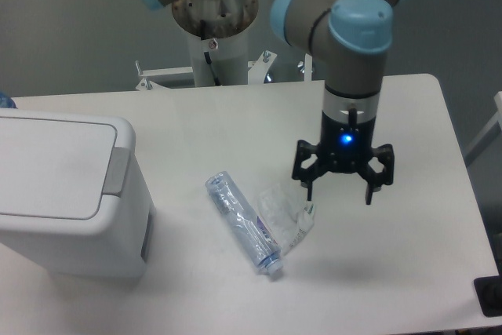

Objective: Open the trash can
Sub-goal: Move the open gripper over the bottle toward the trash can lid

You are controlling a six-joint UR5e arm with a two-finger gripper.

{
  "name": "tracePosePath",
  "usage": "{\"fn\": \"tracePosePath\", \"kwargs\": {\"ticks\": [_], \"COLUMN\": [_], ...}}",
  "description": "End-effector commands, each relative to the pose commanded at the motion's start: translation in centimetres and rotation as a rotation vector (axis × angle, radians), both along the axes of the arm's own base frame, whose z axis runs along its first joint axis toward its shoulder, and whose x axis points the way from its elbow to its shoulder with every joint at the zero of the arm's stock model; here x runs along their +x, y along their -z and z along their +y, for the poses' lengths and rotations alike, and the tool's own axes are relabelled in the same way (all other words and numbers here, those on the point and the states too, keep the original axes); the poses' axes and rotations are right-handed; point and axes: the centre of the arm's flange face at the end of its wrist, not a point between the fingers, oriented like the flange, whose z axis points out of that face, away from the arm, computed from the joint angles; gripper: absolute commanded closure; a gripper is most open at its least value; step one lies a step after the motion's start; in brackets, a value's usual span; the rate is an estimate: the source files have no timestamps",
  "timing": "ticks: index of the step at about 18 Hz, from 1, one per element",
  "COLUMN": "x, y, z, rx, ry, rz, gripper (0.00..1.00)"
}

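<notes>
Nearest the camera, on the white table [235, 127], a clear plastic bottle [242, 223] lies on its side, its cap end pointing toward the front edge. Touching it on the right is a crumpled clear wrapper [284, 211]. At the left edge sits the trash can [67, 194], a large white bin with its flat lid down and a grey push tab [118, 171] on the rim facing the bottle. Above the wrapper's right side hangs the gripper [338, 192], fingers spread wide and holding nothing, a blue light glowing on its body. Farther back stands the arm's base column [216, 33].
</notes>
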Motion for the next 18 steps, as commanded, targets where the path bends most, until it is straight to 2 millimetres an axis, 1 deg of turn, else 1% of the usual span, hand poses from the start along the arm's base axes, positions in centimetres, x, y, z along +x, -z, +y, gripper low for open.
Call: {"fn": "tracePosePath", "kwargs": {"ticks": [3,5,6,7,8,10,13,14,15,16,18], "x": [2.7,5.0,6.3,7.7,8.6,9.8,13.2,13.8,14.4,14.9,16.2], "y": [-1.0,-1.9,-2.8,-3.1,-3.4,-4.5,-5.1,-5.1,-5.4,-4.8,-4.2], "z": [2.4,3.6,4.0,4.5,4.9,4.8,6.0,6.1,5.7,5.2,4.2], "rx": [0.036,0.063,0.081,0.099,0.118,0.148,0.158,0.157,0.159,0.15,0.139], "ry": [-0.008,-0.003,0.003,0.016,0.029,0.027,0.043,0.041,0.03,0.023,0.037], "rz": [-0.032,-0.057,-0.064,-0.084,-0.106,-0.129,-0.154,-0.159,-0.167,-0.178,-0.179], "gripper": [0.0,0.0,0.0,0.0,0.0,0.0,0.0,0.0,0.0,0.0,0.0]}}
